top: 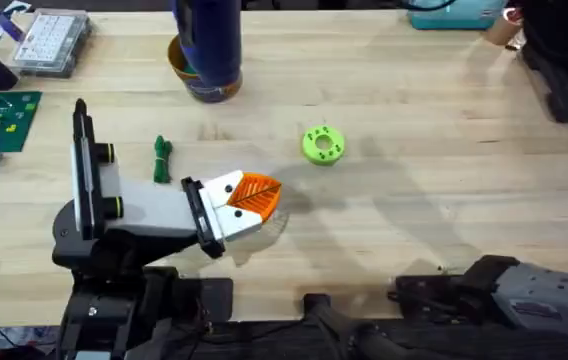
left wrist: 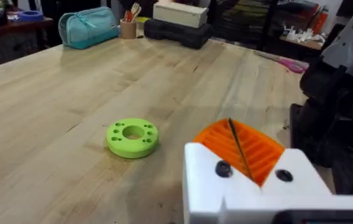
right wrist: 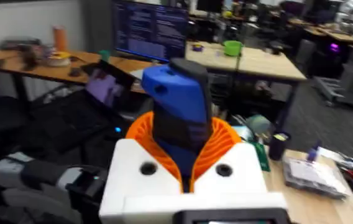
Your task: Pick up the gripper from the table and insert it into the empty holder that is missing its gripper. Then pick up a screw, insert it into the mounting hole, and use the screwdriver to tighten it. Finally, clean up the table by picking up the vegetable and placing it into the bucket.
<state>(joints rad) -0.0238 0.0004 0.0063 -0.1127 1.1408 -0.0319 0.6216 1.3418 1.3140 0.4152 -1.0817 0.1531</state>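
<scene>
The right gripper (right wrist: 186, 158) is clamped on the blue screwdriver (top: 207, 45), held high above the far side of the table (top: 444, 190), over the orange bucket (top: 178, 57). The left gripper (top: 254, 197) rests low near the table middle, its orange pads (left wrist: 242, 149) pressed together on nothing. The dark green vegetable (top: 162, 159) lies just beside the left arm, and a lime-green disc (top: 323, 144) lies a little farther away.

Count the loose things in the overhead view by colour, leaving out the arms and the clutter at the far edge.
Dark green: 2, the vegetable and the board at the left edge
Lime green: 1, the disc
Blue: 1, the screwdriver, held up off the table
Orange: 1, the bucket, partly hidden behind the screwdriver
Clear: 1, the parts box
Total: 6
</scene>
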